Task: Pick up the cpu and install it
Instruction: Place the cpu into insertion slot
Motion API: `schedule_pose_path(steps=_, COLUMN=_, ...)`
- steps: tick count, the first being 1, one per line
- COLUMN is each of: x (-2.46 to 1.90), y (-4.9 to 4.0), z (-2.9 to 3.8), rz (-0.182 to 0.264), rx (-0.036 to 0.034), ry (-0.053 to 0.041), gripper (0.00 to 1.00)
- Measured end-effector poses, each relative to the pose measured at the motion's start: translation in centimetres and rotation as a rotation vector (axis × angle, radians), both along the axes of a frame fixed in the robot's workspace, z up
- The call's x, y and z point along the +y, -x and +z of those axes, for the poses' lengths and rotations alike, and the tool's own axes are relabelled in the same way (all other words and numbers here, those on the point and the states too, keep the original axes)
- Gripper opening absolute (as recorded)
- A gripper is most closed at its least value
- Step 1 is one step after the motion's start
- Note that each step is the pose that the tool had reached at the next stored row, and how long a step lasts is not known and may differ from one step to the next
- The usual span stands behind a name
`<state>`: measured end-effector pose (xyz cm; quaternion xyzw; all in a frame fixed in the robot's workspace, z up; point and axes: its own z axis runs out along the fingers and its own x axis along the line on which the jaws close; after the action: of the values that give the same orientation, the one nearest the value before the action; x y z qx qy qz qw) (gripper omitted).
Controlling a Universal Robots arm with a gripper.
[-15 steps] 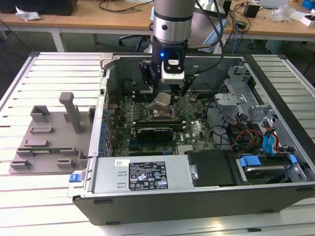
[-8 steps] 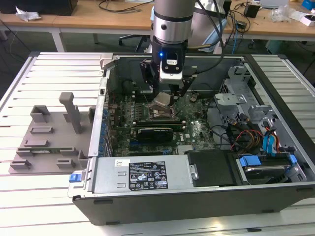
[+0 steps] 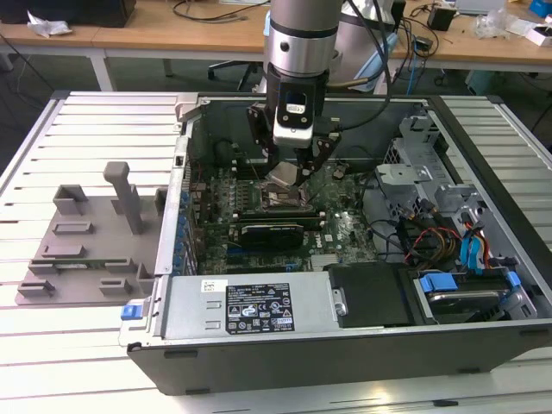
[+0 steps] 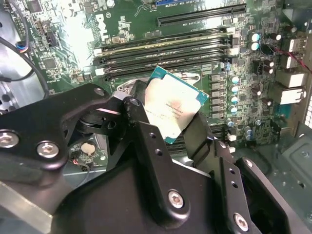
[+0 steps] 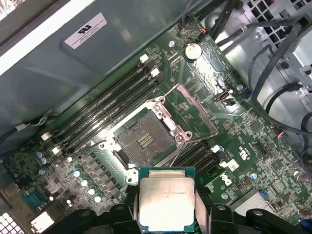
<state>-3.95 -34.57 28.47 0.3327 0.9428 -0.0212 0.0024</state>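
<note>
The pick-up looks done; the installing is not. The cpu (image 5: 166, 204), a small flat square chip with a dull silver-grey metal top plate and a thin teal rim, is clamped by two opposite edges between the arm's matte black metal jaws and hangs in the air above the board.

In the first wrist view, the square socket (image 5: 144, 139) lies below it. The socket is dark, with a fine grid of contacts inside a bright steel frame. It is open and holds no chip, and its hinged metal load plate (image 5: 195, 109) is swung back.

Around the socket spreads the green motherboard (image 5: 253, 146), with long black memory slots (image 5: 112, 105) and small round capacitors (image 5: 80, 183).

In the exterior view the board sits inside an open grey steel computer case (image 3: 259, 306). The case stands on a pale slatted metal bench (image 3: 86, 362), beside a grey plastic fixture tray (image 3: 86, 250).
</note>
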Motion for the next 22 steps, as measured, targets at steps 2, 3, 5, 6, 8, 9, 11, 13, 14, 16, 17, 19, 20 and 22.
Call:
schedule_pose_path(steps=2, x=0.00, y=0.00, z=0.00, rz=-0.012, rx=0.0000, ry=0.0000, gripper=0.55)
schedule_pose_path(steps=3, x=0.00, y=0.00, z=0.00, rz=-0.022, rx=-0.0001, ry=0.0000, gripper=0.55)
schedule_pose_path(steps=5, x=0.00, y=0.00, z=0.00, rz=-0.043, rx=-0.0001, ry=-0.0001, gripper=0.55)
schedule_pose_path(steps=6, x=0.00, y=0.00, z=0.00, rz=-0.050, rx=-0.0001, ry=0.0000, gripper=0.55)
schedule_pose_path(steps=8, x=0.00, y=0.00, z=0.00, rz=-0.068, rx=-0.0001, ry=0.0000, gripper=0.55)
schedule_pose_path(steps=9, x=0.00, y=0.00, z=-0.01, rz=-0.082, rx=0.0000, ry=0.0000, gripper=0.55)
schedule_pose_path(steps=11, x=0.00, y=0.00, z=-0.01, rz=-0.100, rx=-0.0001, ry=0.0000, gripper=0.55)
schedule_pose_path(steps=13, x=0.00, y=0.00, z=-0.01, rz=-0.115, rx=0.0000, ry=0.0000, gripper=0.55)
schedule_pose_path(steps=14, x=0.00, y=0.00, z=-0.01, rz=-0.122, rx=0.0000, ry=0.0000, gripper=0.55)
schedule_pose_path(steps=16, x=0.00, y=0.00, z=-0.01, rz=-0.138, rx=0.0000, ry=0.0000, gripper=0.55)
schedule_pose_path(steps=17, x=0.00, y=0.00, z=-0.01, rz=-0.152, rx=0.0000, ry=0.0000, gripper=0.55)
schedule_pose_path(steps=19, x=0.00, y=0.00, z=-0.01, rz=-0.169, rx=-0.0001, ry=-0.0001, gripper=0.55)
schedule_pose_path(steps=20, x=0.00, y=0.00, z=-0.01, rz=-0.174, rx=0.0000, ry=0.0000, gripper=0.55)
schedule_pose_path(steps=22, x=0.00, y=0.00, z=-0.01, rz=-0.190, rx=-0.0001, ry=0.0000, gripper=0.55)
